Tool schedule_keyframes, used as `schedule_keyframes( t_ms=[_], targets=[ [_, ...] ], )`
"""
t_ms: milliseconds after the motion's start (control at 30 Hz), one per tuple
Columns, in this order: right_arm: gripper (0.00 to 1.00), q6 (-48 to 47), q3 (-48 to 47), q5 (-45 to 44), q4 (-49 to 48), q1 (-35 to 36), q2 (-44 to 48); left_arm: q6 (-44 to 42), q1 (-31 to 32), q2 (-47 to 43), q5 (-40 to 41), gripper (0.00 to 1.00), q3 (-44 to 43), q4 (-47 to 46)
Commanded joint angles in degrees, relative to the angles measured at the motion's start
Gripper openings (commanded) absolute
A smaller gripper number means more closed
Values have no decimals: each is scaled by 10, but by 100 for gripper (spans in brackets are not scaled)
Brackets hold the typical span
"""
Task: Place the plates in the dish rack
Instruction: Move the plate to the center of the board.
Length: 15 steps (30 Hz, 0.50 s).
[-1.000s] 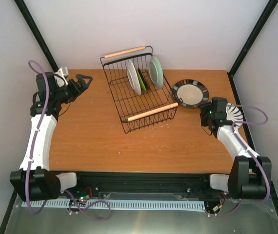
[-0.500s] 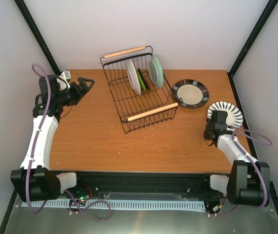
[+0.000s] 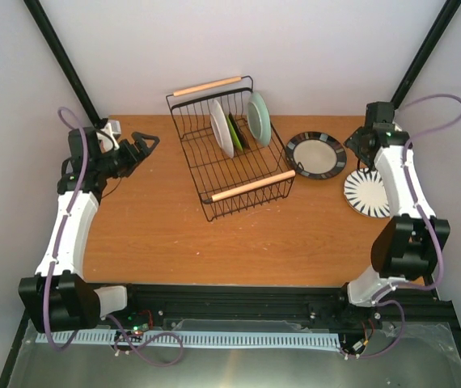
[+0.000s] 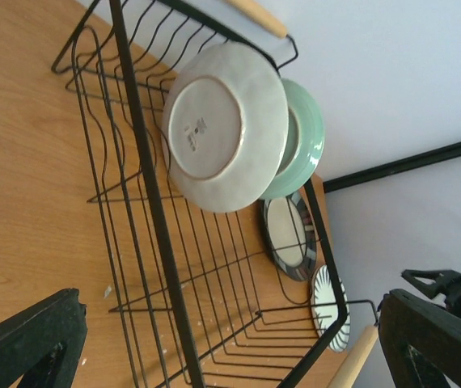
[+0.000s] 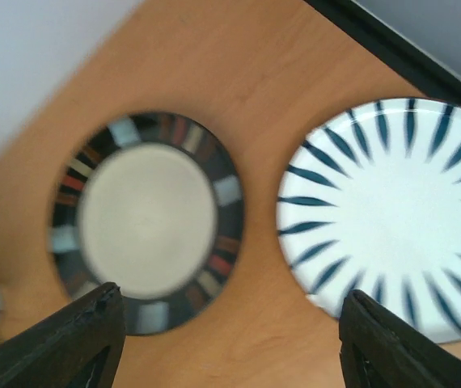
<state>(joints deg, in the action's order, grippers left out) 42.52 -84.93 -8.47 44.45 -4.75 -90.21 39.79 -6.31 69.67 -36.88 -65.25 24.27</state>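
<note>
The dish rack [image 3: 229, 166] stands at the table's back middle and holds three plates on edge: one showing its pale underside [image 3: 221, 128], a lime green one [image 3: 235, 132] and a mint green one [image 3: 258, 118]. A black-rimmed cream plate [image 3: 315, 154] and a white striped plate [image 3: 369, 192] lie flat to its right. My right gripper [image 3: 358, 149] hovers open above the gap between these two plates [image 5: 145, 222] [image 5: 392, 214], holding nothing. My left gripper [image 3: 145, 145] is open and empty, left of the rack, facing it [image 4: 151, 210].
The rack's wooden handles [image 3: 208, 85] [image 3: 252, 186] lie along its far and near ends. A black frame post [image 3: 415, 61] rises behind the right arm. The right table edge runs just beyond the striped plate. Bare wood [image 3: 182, 234] spreads in front of the rack.
My right arm rose from the striped plate's near side and swung to the back, above both flat plates. The striped plate still lies partly covered, in the same place. My left gripper crept right.
</note>
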Motion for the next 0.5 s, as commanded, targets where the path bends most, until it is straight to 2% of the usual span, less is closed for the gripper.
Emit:
schedule_keyframes(
  t_ms=[0,167,467],
  targets=[
    [72,-198,-42,-46,178,13,-74,-31,2,-1,-29,100,26,-6],
    [69,-274,-22,-70,216,32,-104,-43,2,-20,-34,100,37,-1],
    [55,-345,51,-121,197,45,-113,-60,1,-22,-41,100,41,10]
  ],
)
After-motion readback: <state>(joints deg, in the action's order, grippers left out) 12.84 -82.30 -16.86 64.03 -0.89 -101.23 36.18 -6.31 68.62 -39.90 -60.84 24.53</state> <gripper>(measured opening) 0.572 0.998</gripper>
